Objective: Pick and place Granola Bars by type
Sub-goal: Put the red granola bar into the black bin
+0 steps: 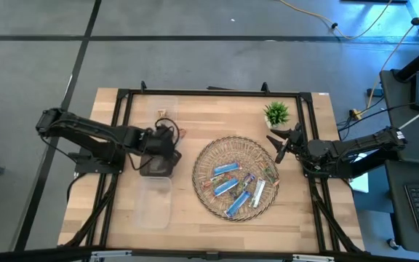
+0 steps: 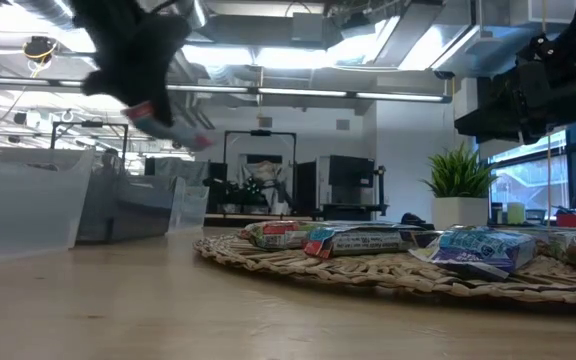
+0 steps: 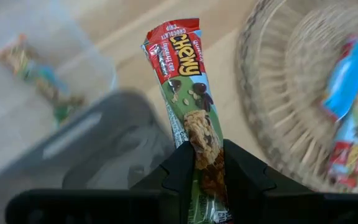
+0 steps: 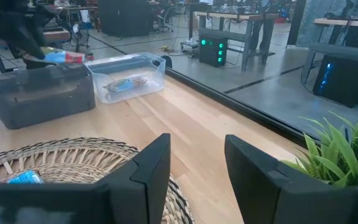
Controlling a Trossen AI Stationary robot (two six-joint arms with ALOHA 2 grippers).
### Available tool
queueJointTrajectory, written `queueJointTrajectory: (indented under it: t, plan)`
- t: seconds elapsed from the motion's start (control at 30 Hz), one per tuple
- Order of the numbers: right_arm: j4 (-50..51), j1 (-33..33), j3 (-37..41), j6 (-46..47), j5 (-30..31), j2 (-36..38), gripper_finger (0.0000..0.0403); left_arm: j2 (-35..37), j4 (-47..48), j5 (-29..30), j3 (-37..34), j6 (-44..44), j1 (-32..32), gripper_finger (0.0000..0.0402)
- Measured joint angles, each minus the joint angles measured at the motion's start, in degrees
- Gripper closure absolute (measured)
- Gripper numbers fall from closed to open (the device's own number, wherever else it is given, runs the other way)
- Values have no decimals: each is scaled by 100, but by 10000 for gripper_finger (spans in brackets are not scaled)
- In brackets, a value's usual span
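My left gripper (image 3: pixel 209 163) is shut on a green granola bar (image 3: pixel 185 93) with a red end and hovers over a dark bin (image 1: pixel 156 164) left of the wicker tray (image 1: pixel 204 191). Several bars, blue, purple and silvery, lie on that tray (image 1: pixel 225 169). One more bar (image 4: pixel 124 84) lies in the clear bin (image 4: pixel 129 78) at the table's far side. My right gripper (image 4: pixel 196 163) is open, raised over the tray's right rim, beside the potted plant (image 1: pixel 276 113). My left gripper pinches the green bar between its two fingers at its lower part (image 3: pixel 205 149). The fingers lie across the bar. The bar is lifted clear, and its red end (image 3: pixel 174 34) sticks out past the fingertips above the bare wood between the bins and the tray.
A third, clear bin (image 1: pixel 153 204) stands at the near left of the tray. The potted plant (image 4: pixel 340 155) stands close to my right gripper. A black frame rail (image 1: pixel 209 93) runs along the table's far edge. Bare wood lies between the bins and the tray.
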State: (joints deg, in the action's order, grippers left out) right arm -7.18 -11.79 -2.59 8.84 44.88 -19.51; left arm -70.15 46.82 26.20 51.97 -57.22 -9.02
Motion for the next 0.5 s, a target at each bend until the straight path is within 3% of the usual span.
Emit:
queueJointTrajectory:
  t: [0.3, 0.5]
  plan:
    - [0, 0, 0, 9, 2, 2, 247, -20, 141, 400, -540, -1705, -808, 334]
    - [0, 0, 0, 6, 2, 0, 247, -22, 99, 417, -947, -2283, -972, 334]
